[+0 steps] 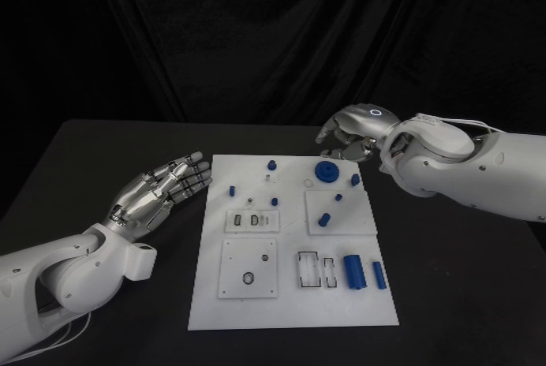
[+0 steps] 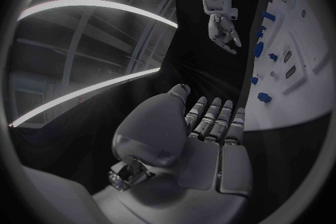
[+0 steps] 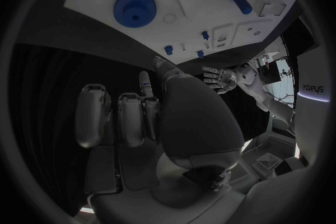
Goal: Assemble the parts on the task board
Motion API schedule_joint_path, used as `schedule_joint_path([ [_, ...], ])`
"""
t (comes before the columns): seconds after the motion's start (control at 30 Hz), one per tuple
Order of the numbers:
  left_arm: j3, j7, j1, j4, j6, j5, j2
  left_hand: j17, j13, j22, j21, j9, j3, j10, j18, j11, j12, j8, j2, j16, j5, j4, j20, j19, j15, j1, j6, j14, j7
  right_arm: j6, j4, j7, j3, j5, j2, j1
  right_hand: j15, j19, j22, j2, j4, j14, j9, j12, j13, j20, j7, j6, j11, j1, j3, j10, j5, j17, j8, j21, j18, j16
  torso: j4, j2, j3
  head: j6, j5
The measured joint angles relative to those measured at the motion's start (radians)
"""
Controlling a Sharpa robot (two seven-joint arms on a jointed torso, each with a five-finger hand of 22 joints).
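Task board (image 1: 293,303) between both hands' fingers (image 1: 188,170)

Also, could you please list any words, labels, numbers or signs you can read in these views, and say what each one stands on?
"sharpa", seen upside down, on a dark panel in the room behind the robot, in the right wrist view.
Nothing readable on the task board, its blue parts, the left hand or the right hand.

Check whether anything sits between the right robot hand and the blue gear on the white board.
Nothing visible does. The right robot hand hovers at the far edge of the white task board, and the round blue toothed gear lies just in front of it, with bare board between.
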Motion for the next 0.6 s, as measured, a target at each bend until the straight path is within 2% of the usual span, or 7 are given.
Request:
schedule_joint_path([
  [0.03,0.000,0.000,0.000,0.000,0.000,0.000,0.000,0.000,0.000,0.000,0.000,0.000,0.000,0.000,0.000,0.000,0.000,0.000,0.000,0.002,0.000,0.000,0.000,0.000,0.000,0.000,0.000,0.000,0.000,0.009,0.003,-0.004,-0.001,0.005,-0.009,0.000,0.000,0.020,0.005,0.001,0.009,0.000,0.002,0.018,0.009,-0.001,0.001,0.007,-0.001,-0.010,-0.009,0.007,-0.002,0.013,0.000,0.029,-0.009,0.039,0.0000,0.000,0.0000,0.001,-0.001],
  [0.1,0.000,0.000,0.000,-0.001,0.000,0.000,0.000,0.000,0.000,0.000,0.000,0.000,0.000,0.000,0.000,0.000,0.000,0.000,0.000,0.002,0.000,0.000,0.000,0.000,0.000,0.000,0.000,0.000,0.000,0.029,0.007,-0.015,-0.001,0.013,-0.027,-0.004,0.000,0.032,0.008,0.000,0.031,0.000,0.001,0.027,0.013,-0.001,-0.001,0.008,-0.001,-0.038,-0.028,0.007,-0.012,0.021,0.000,0.071,-0.013,0.082,-0.0005,-0.001,0.0000,0.001,-0.001],
  [0.23,0.000,0.000,0.000,-0.002,0.000,0.000,0.001,0.000,0.000,0.000,0.000,0.000,0.003,0.000,0.000,0.000,0.000,0.000,0.000,0.002,0.000,-0.003,0.000,0.000,0.000,0.000,0.000,0.000,0.000,0.059,0.003,-0.038,-0.004,0.026,-0.045,-0.018,0.000,0.032,0.008,-0.004,0.056,0.000,-0.018,0.027,0.013,-0.002,0.003,-0.027,-0.001,-0.058,-0.051,0.007,-0.040,0.022,-0.036,0.083,-0.013,0.090,-0.0040,-0.003,-0.0004,0.001,0.004],
  [0.4,0.000,0.000,0.000,-0.005,0.000,0.000,0.005,0.000,0.000,0.000,0.000,0.000,0.003,0.000,0.000,0.000,0.000,0.000,0.000,0.002,0.000,-0.003,0.000,0.000,0.000,0.000,0.000,0.000,0.000,0.085,-0.015,-0.063,-0.005,0.035,-0.044,-0.035,0.000,0.032,0.007,-0.008,0.069,0.000,-0.035,0.027,0.013,-0.002,0.004,-0.062,-0.001,-0.064,-0.063,0.007,-0.061,0.022,-0.046,0.083,-0.013,0.090,-0.0057,-0.007,-0.0029,-0.004,0.006],
  [0.6,0.000,0.000,0.000,-0.008,0.002,0.001,0.008,0.000,0.000,0.000,0.000,0.000,0.003,-0.004,0.000,-0.004,0.000,0.000,0.000,0.002,0.000,-0.003,0.000,0.000,0.000,0.000,0.000,0.000,0.000,0.099,-0.034,-0.077,-0.005,0.041,-0.026,-0.054,0.000,0.032,0.007,-0.008,0.069,0.000,-0.042,0.027,0.013,-0.002,0.006,-0.071,-0.001,-0.064,-0.070,0.007,-0.061,0.022,-0.046,0.083,-0.013,0.090,-0.0053,-0.009,-0.0041,-0.007,0.009],
])
